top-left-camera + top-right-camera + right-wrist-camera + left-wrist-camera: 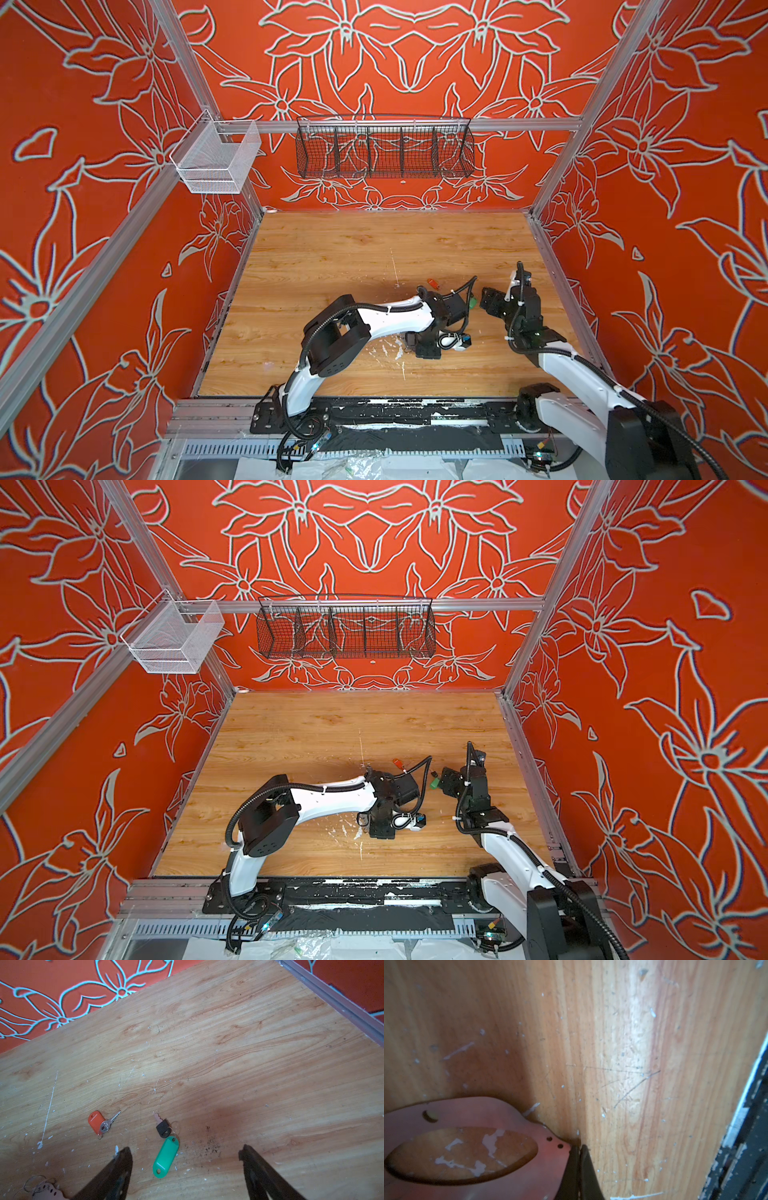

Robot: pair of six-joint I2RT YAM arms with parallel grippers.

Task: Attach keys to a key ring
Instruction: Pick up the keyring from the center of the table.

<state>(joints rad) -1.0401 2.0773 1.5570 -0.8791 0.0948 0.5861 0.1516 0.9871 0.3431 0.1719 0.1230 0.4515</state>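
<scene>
The key ring [529,1167], a flat oval hoop, lies on the wooden table [332,257]. My left gripper [580,1147] is shut, its fingertips at the hoop's narrow end. One finger touches that end, and nothing shows between the fingers. The hoop's far end [45,1191] with wire rings shows in the right wrist view. The orange-tagged key [96,1122] [434,284] [399,764] lies beyond the left wrist. The green-tagged key [166,1157] [472,302] [434,783] lies beyond the fingertips of my open right gripper [185,1148] [490,299], untouched.
A black wire basket [384,151] hangs on the back rail and a white mesh basket [216,162] on the left rail. White paint flecks [386,353] dot the table near the left wrist. A black base rail [415,411] runs along the front edge. Red patterned walls enclose three sides.
</scene>
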